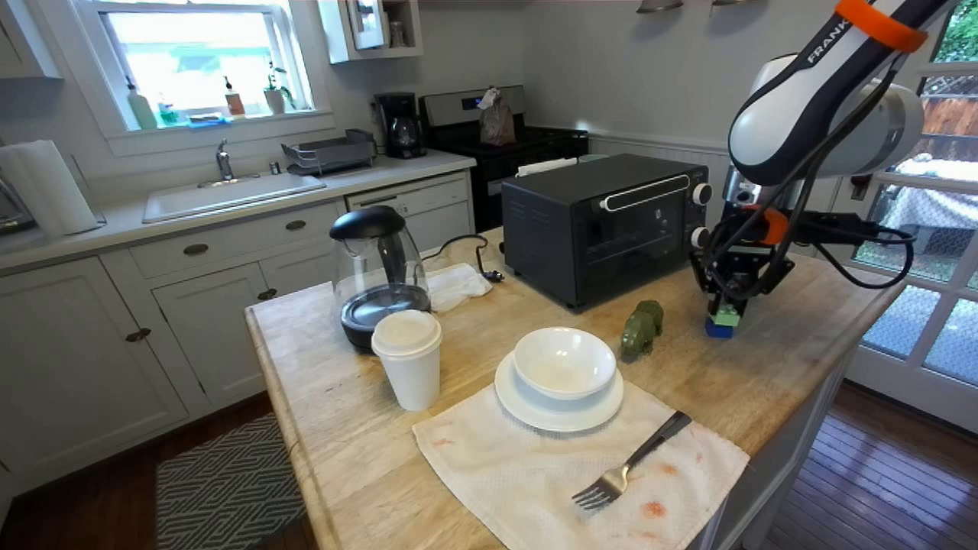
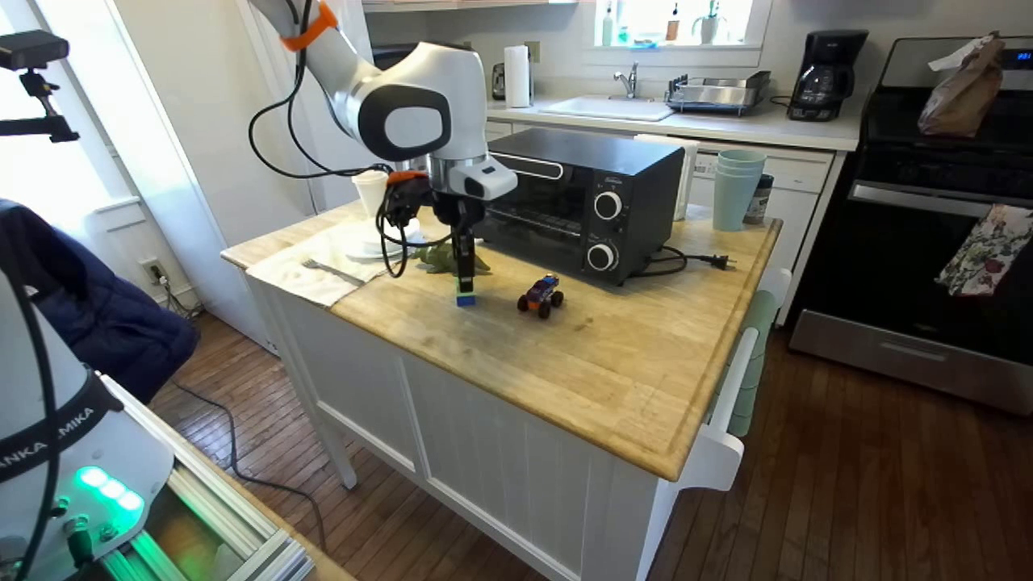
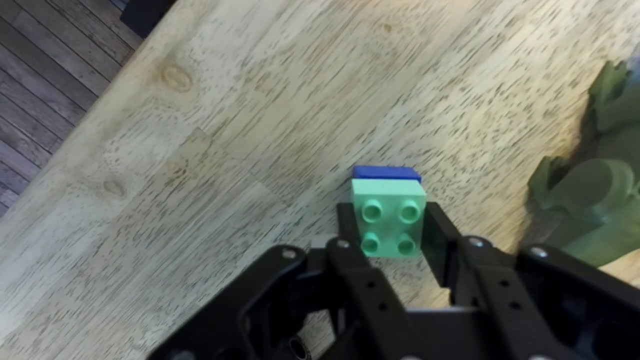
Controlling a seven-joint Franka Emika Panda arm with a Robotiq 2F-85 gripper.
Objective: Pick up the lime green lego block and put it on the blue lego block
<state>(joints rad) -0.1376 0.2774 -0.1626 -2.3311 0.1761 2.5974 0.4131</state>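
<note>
The lime green lego block [image 3: 390, 227] shows four-studded side up between my fingers in the wrist view; it looks pale green there. My gripper [image 3: 391, 217] is shut on it, with one finger against each side. The blue lego block [image 3: 386, 172] is right under it, with only its far edge showing. In both exterior views the green block [image 1: 724, 315] [image 2: 466, 293] sits directly above the blue block [image 1: 719, 330] [image 2: 466, 301], which rests on the wooden table. They look touching; whether the studs are pressed together I cannot tell. The gripper [image 1: 722, 302] points straight down.
A dark green toy animal [image 1: 642, 330] [image 3: 600, 200] stands close beside the blocks. A black toaster oven [image 1: 603, 229] [image 2: 581, 210] is behind. A toy truck [image 2: 541, 296] is nearby. A white bowl [image 1: 564, 363], plate, fork and cup [image 1: 409, 359] are farther along the table.
</note>
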